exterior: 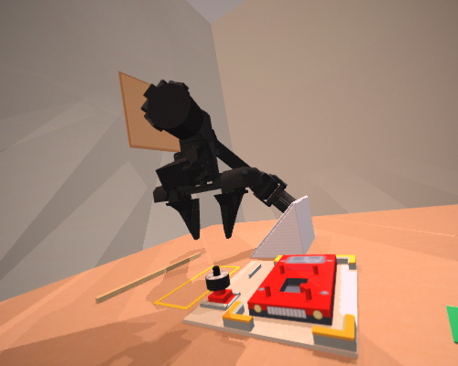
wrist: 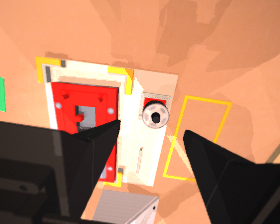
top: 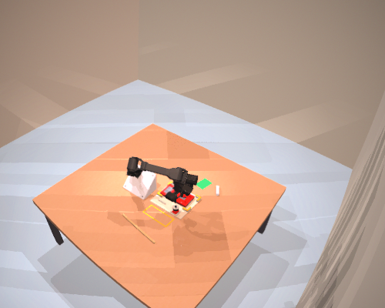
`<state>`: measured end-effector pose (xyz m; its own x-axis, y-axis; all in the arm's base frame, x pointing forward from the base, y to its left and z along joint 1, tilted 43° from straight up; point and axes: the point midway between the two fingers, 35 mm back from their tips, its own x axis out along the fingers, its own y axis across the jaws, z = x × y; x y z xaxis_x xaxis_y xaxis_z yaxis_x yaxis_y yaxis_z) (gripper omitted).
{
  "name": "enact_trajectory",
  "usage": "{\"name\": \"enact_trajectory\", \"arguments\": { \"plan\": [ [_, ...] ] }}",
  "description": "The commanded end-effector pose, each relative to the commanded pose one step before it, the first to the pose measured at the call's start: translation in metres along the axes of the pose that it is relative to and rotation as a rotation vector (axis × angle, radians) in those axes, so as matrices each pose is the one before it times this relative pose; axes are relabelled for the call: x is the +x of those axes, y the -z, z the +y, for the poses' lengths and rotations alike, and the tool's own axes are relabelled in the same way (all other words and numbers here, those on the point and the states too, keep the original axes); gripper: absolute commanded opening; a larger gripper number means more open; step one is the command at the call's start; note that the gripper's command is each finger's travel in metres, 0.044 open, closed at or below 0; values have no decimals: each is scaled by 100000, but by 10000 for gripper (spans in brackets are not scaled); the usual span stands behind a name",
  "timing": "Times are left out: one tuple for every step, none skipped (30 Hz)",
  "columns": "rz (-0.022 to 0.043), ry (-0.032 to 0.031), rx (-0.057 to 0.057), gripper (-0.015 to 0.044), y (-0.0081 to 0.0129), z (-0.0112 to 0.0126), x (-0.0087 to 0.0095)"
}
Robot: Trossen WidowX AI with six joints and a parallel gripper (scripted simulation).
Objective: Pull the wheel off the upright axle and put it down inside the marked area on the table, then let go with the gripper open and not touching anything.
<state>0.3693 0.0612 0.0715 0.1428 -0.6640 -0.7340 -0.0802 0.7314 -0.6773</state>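
Matt wood-like table (top: pixel 226 231), seemingly smooth
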Motion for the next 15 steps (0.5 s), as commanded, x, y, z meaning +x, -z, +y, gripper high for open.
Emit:
{"name": "enact_trajectory", "arguments": {
  "plan": [
    [1325, 48, 1171, 300, 434, -379, 85],
    [11, 20, -10, 300, 216, -405, 3],
    [4, 7, -3, 300, 75, -138, 2],
    [1, 3, -1, 300, 26, -47, 1],
    [0, 0, 0, 300, 0, 0, 0],
    [0, 0, 0, 300, 0, 0, 0],
    [-3, -10, 0, 300, -15, 6, 137],
    [-5, -17, 0, 300, -27, 10, 249],
    [-8, -21, 1, 300, -36, 13, 368],
    [-10, -22, 1, 300, -42, 14, 498],
    [-12, -17, 2, 300, -42, 13, 641],
    [-12, -3, 3, 300, -29, 8, 692],
    [-11, 13, 4, 300, -12, 1, 733],
    [-8, 31, 5, 300, 10, -6, 757],
    [-5, 50, 5, 300, 35, -12, 764]
  ]
}}
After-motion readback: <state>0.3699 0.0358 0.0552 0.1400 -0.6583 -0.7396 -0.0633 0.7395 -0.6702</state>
